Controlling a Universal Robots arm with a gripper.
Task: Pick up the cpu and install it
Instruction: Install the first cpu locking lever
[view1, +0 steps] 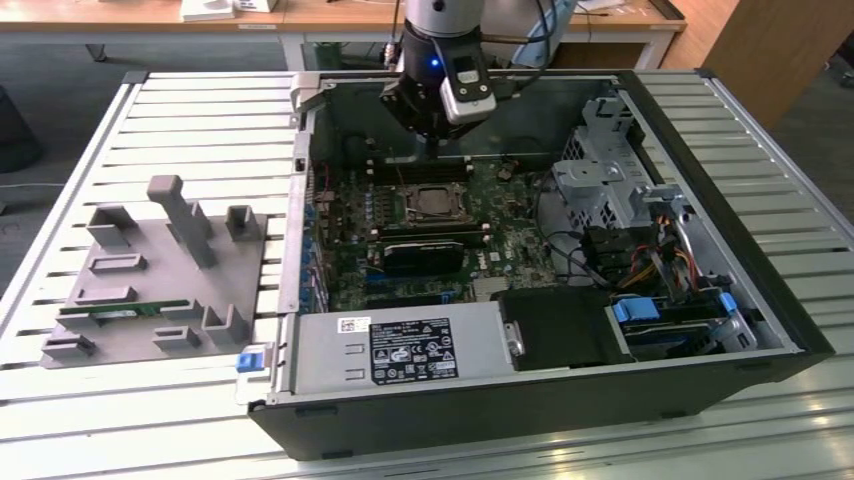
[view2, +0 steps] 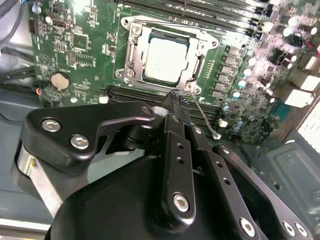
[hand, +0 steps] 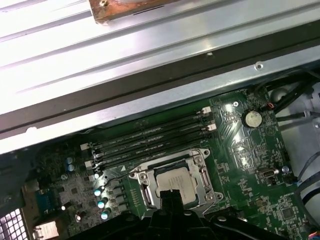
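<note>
Silver cpu (view2: 166, 61) flat in socket (view2: 134, 52)

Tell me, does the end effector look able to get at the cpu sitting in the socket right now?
Probably yes. The cpu lies face up in its socket with nothing over it, and the end effector hangs just above it inside the open case.

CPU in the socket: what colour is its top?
Pale silver-grey metal on the cpu, clearest in the second wrist view.

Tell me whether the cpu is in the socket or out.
In: the cpu lies flat within the metal-framed socket in both wrist views; the gripper hangs just above it.
</note>
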